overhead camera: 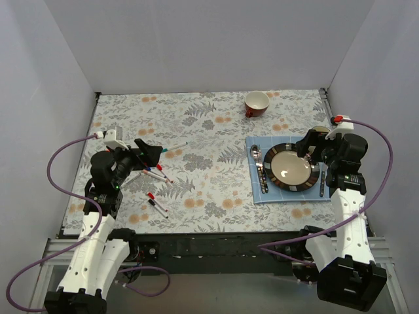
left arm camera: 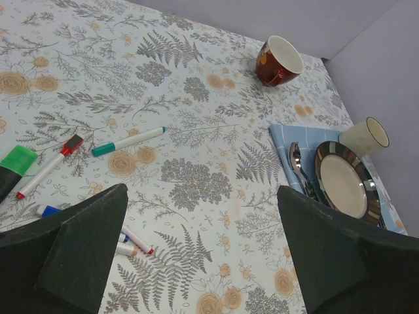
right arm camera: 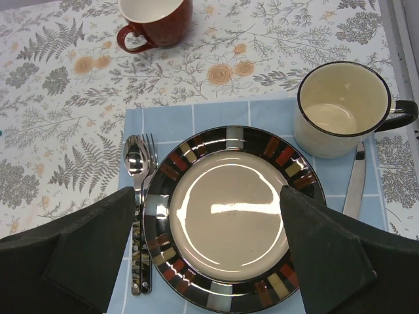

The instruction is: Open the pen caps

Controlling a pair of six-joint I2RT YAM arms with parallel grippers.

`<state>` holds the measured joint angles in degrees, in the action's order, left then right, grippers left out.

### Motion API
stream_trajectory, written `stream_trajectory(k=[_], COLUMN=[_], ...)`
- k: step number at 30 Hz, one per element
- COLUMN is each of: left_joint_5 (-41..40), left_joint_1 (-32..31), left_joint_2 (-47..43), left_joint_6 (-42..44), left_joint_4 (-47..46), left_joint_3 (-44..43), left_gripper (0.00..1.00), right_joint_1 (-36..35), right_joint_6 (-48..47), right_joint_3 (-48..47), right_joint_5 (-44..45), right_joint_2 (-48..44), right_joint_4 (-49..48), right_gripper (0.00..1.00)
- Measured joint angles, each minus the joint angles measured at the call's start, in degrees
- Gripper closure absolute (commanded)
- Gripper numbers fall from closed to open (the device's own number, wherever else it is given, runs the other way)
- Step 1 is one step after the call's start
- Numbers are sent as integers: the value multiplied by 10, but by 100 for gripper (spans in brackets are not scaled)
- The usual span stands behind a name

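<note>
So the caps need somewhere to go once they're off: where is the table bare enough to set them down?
Widest bare patch: the middle, between the pens and the blue placemat. Also the far strip left of the red mug. Crowded: the left side, where pens lie scattered around the left gripper, and the placemat, full with plate, cutlery and cream mug.

Lab test booth, grey walls (overhead camera: 209, 46), aluminium frame (overhead camera: 55, 243)
</note>
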<state>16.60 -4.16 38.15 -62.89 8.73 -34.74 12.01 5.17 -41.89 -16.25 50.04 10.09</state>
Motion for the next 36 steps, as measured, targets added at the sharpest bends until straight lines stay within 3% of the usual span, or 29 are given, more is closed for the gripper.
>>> stream_trajectory(k=[8,15,22,25,31,35,36], left_joint_5=[0,-1,-23,-60,-159,-199,-212], left_joint_1=[1,1,1,-2,-28,-46,-51], left_joint_2=[0,14,157,208,331,423,442], left_joint_6=[-2,-18,-186,-274,-392,-421,-424], left_joint_4=[0,-8,26,64,164,210,225], left_joint_3=[0,5,-31,-64,-196,-255,-264], left_gripper=[2,2,6,25,48,47,51], right_joint_1=[0,0,-13,-21,-27,-28,-28], right_joint_6=[-16,-143,-213,-223,-235,-236,-236], right_joint_3=[0,24,39,39,39,39,39], right_joint_5=[-33,-220,-307,-311,-311,-311,-313], right_joint_2=[-3,-10,-10,-10,-16,-21,-21], right_joint_4=[0,-12,-11,-11,-10,-9,-9], right_gripper=[2,2,2,2,2,2,2])
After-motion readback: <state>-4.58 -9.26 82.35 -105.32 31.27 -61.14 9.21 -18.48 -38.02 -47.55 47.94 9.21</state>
